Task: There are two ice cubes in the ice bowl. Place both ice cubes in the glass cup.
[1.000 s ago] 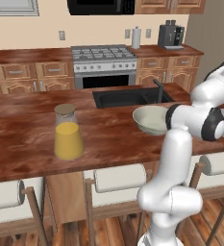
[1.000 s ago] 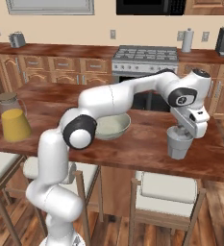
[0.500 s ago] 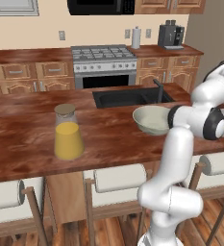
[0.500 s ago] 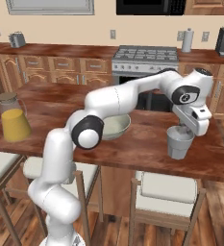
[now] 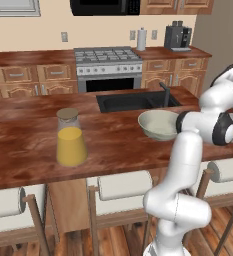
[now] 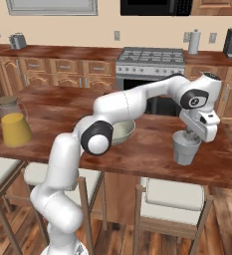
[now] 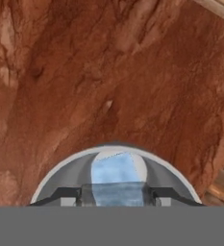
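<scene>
While the gripper [image 6: 189,137] sits right over the mouth of the glass cup [image 6: 185,150], we count the task as partway through. In the hand view the fingertips [image 7: 70,194] are pinched on a bluish ice cube [image 7: 117,185], with the cup's pale rim curving just beyond it, so this cube is held at the cup and not yet dropped. We judge this a release step about to happen; whether the cube is the first or the second we cannot tell. The hand view shows a pale blue patch further in that may be a second cube or the cup's bottom; too blurred to say. The ice bowl [image 6: 123,132] sits on the counter, well left of the cup in the right base view, half hidden by the arm. We can't make out any cube in it from either base view, too small. So what's left is at least letting go, maybe one more trip to the bowl.

The surface is a reddish-brown wood island counter [image 5: 108,145], glossy and flat. A carafe [image 5: 70,139] of orange juice with a cork lid stands well apart from the bowl. Stools [image 5: 119,186] tuck under the near edge. Behind are a sink [image 5: 133,101], a stove [image 5: 108,57], wood cabinets and a coffee maker [image 5: 177,36].
</scene>
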Robot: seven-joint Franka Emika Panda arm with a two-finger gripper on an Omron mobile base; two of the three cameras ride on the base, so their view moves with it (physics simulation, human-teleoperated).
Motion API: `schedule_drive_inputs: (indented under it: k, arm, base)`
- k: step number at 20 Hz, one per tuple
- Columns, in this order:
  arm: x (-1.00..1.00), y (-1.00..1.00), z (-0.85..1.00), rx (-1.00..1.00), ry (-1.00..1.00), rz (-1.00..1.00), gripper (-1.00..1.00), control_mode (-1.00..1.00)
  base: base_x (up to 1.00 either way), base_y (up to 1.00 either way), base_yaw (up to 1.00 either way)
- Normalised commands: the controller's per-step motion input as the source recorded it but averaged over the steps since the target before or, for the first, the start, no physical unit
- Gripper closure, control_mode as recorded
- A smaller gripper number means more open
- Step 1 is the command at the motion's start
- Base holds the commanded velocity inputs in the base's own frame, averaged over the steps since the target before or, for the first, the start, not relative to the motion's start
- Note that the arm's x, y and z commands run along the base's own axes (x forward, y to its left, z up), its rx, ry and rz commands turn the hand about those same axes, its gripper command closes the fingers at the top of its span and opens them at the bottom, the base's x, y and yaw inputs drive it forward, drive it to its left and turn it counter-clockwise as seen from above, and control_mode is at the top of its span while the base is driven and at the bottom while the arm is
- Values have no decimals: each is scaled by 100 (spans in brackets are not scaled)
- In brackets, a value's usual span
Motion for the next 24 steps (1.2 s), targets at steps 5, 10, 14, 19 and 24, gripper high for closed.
schedule_drive_inputs:
  k: [5,10,14,19,24]
  arm:
    - [12,-2,0,0,0,0,-100,-100]
    - [1,-2,0,0,0,0,-100,-100]
    - [0,-1,1,0,0,0,-100,-100]
    - [-28,30,23,2,-6,0,-100,-100]
    - [-37,93,20,0,-15,0,-100,-100]
  base:
    - [0,0,0]
    - [0,0,0]
    - [0,0,0]
    - [0,0,0]
    - [0,0,0]
